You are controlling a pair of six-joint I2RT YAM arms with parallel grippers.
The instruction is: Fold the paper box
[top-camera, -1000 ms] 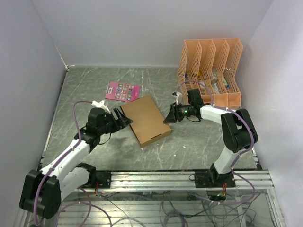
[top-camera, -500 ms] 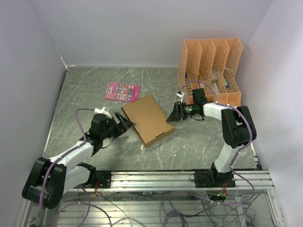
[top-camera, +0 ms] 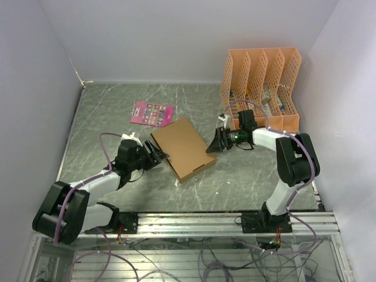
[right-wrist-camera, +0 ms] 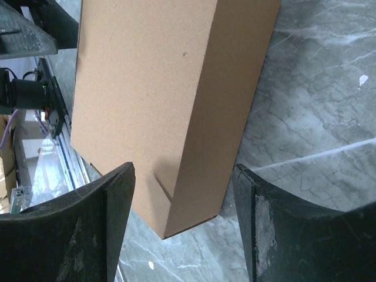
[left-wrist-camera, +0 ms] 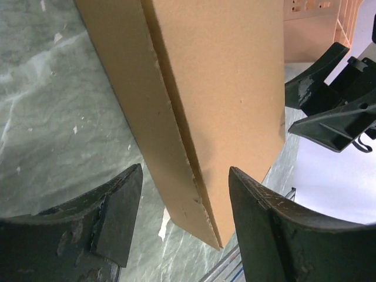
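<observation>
Well, the closed paper box [top-camera: 182, 148] lies flat on the tabletop [top-camera: 235, 176] between the two arms. The left fingers [left-wrist-camera: 111, 214] and right fingers [right-wrist-camera: 94, 229] stand spread at its opposite edges, released, gripping nothing.

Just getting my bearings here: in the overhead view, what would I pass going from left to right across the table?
left hand → paper box → right hand → orange file organizer
</observation>
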